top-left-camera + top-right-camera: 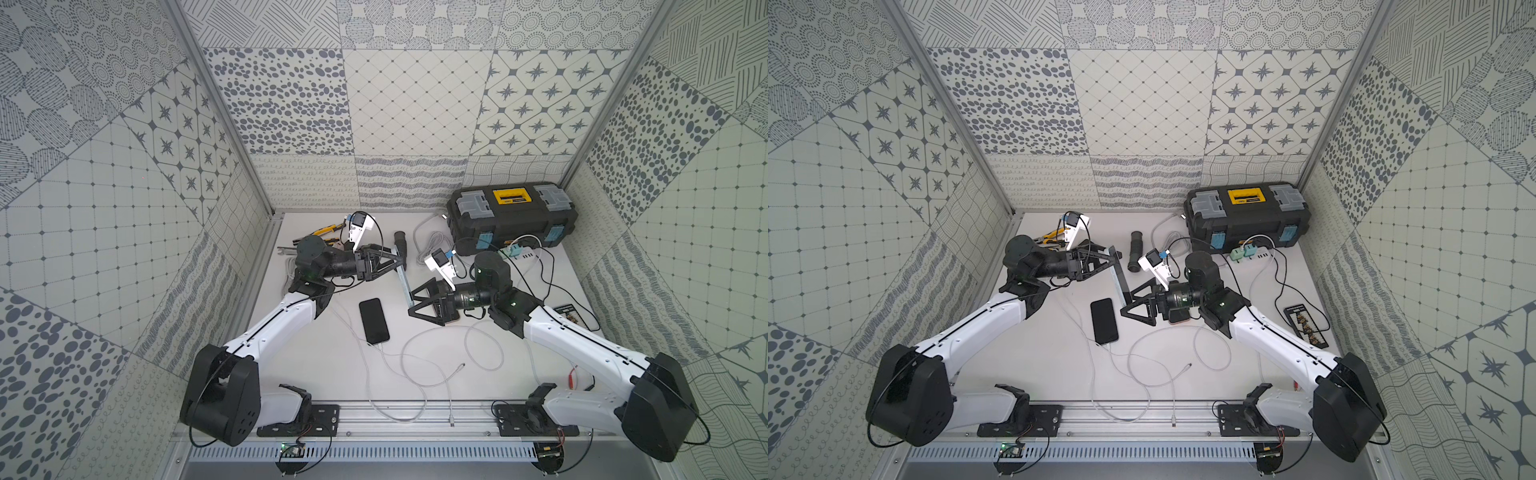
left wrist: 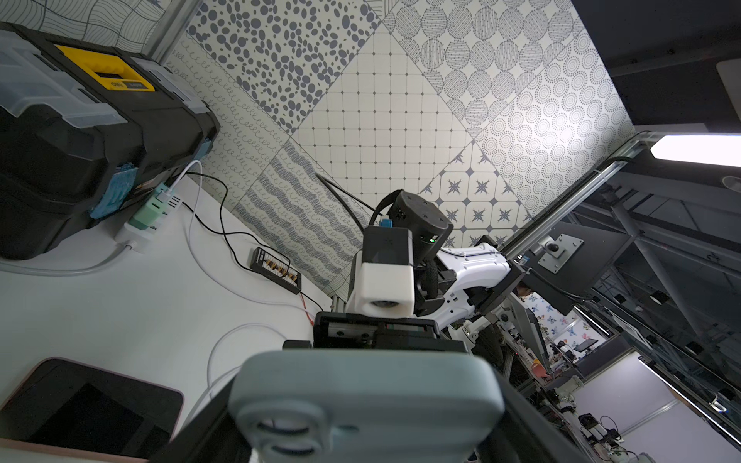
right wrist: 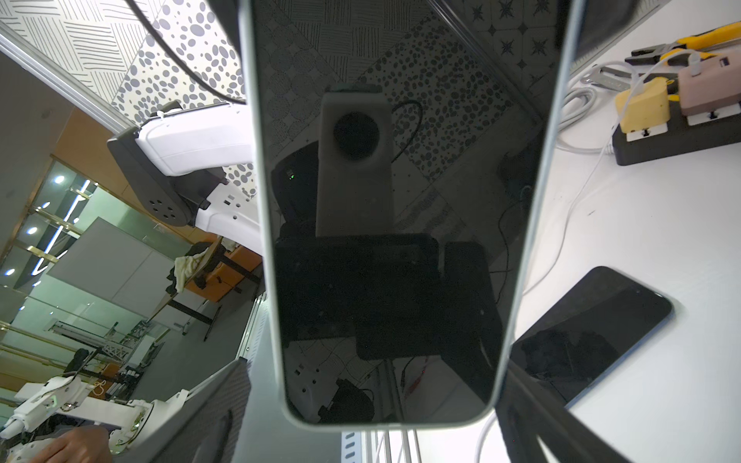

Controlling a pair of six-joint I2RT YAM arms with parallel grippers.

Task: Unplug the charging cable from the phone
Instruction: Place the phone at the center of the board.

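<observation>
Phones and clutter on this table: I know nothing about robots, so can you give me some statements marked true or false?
1. A black phone lies flat on the table with a white cable plugged in. True.
2. The toolbox stands open. False: its lid is shut.
3. A second phone is raised above the table, screen dark. True.
4. The yellow pliers lie beside the toolbox. False: they lie far from it, near the left arm.
</observation>
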